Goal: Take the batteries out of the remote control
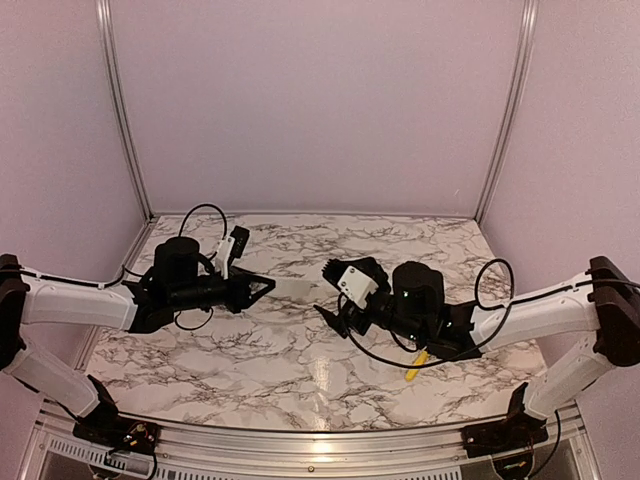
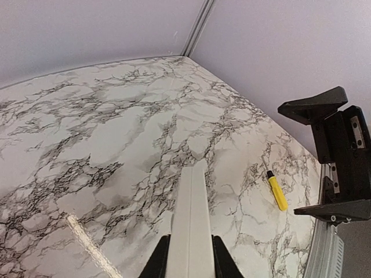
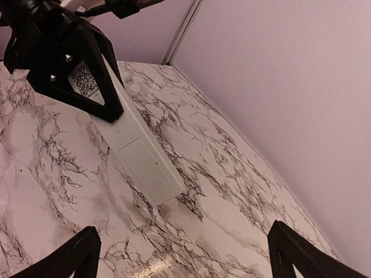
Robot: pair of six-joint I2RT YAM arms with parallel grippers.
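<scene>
My left fingers (image 3: 111,109) pinch the slim white remote (image 3: 113,130) at its labelled end; it juts rightward, lifted, battery cover (image 3: 151,168) on.

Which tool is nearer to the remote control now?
Left. The left tool grips one end of the remote control; the right tool stands open facing its free end, without touching it.

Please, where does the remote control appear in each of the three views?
Top external: the remote control, centre-left, sticking right from the left gripper.
Left wrist: the remote control, bottom centre, pointing up the picture.
Right wrist: the remote control, slanting from upper left to centre.
Shared landmark: the left gripper, shut on its end.
</scene>
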